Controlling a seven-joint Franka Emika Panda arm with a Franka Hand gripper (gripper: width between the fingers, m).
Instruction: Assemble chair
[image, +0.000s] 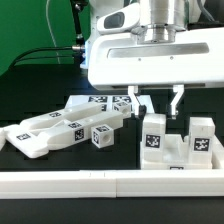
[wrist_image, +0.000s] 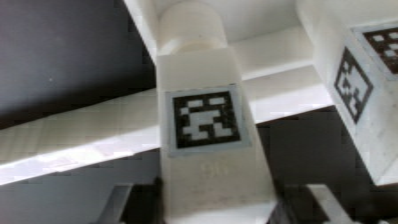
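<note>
The chair is in loose white tagged parts. An upright block (image: 152, 138) stands at the exterior view's right, with a second block (image: 200, 141) beside it. My gripper (image: 157, 104) is at the top of the first block, its fingers closed on it. In the wrist view this part is a long white bar with one tag (wrist_image: 205, 122) running between my fingertips (wrist_image: 135, 203). Dark gaps show on both sides of it, but the gripper (wrist_image: 224, 205) is closed on the bar and gripping it. The second tagged block (wrist_image: 366, 72) shows at the edge.
Several more chair parts lie at the exterior view's left: flat pieces (image: 45, 131), a tagged cube (image: 101, 137) and a bar (image: 112, 104). The long plain white border rail (image: 100, 181) runs along the front; it also crosses the wrist view (wrist_image: 71, 160).
</note>
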